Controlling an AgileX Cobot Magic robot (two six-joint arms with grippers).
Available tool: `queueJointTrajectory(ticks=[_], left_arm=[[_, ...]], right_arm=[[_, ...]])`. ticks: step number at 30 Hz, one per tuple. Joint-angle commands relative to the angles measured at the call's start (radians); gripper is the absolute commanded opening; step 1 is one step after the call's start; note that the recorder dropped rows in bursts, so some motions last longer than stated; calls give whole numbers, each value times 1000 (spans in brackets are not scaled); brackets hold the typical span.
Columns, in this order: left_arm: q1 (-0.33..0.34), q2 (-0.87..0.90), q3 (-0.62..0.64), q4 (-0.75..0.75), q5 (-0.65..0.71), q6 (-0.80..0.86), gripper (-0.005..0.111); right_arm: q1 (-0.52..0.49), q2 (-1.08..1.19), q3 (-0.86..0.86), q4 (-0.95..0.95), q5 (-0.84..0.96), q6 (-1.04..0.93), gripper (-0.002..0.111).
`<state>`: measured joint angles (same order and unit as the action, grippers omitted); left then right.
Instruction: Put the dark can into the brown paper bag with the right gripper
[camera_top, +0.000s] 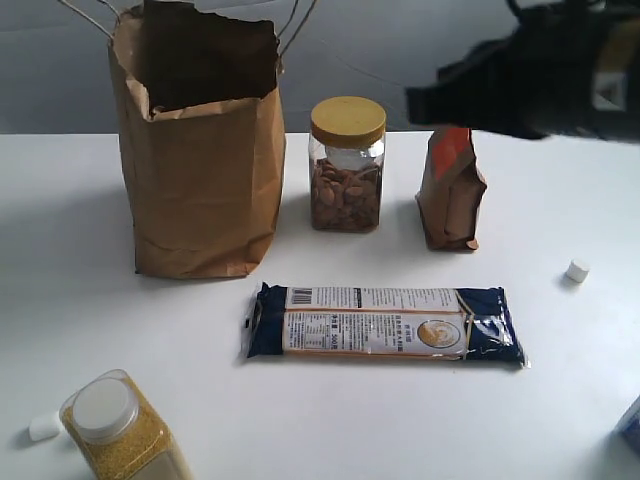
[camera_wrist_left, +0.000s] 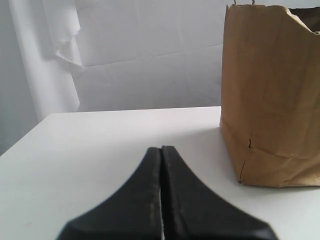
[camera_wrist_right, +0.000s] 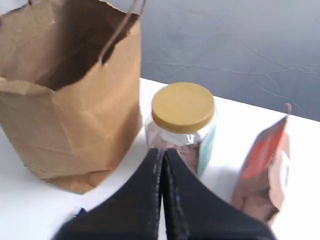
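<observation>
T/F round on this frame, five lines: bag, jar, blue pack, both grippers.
1. The bag stands upright with its mouth open. True.
2. The right gripper holds a can. False: its jaws are shut with nothing between them, and no can shows in any view.
3. The jar has its yellow lid on. True.
4. The blue pack is inside the bag. False: it lies flat on the table, outside the bag, in front of the jar.
5. The left gripper is shut. True.
</observation>
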<state>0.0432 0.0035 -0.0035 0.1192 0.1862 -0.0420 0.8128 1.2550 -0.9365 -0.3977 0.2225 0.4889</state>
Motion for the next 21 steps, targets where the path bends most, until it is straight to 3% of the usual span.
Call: queueJointTrajectory(ticks=[1,6,10,18,21], left_arm=[[-6,-3,4,4,-3,-4,0],[-6,-3,4,4,-3,-4,0],[-6,-3,4,4,-3,-4,0],[-6,-3,4,4,-3,-4,0],[-6,-3,4,4,-3,-4,0]], right_arm=[[-126,-165,254,125,-208,-259,0],[-219,-341,535,286,-450,-513,0],[-234,-475,710,410,-582,-579,0],[-234,-721,936,583,-651,-648,0],[-234,-801,936,593,-572,-660,0]])
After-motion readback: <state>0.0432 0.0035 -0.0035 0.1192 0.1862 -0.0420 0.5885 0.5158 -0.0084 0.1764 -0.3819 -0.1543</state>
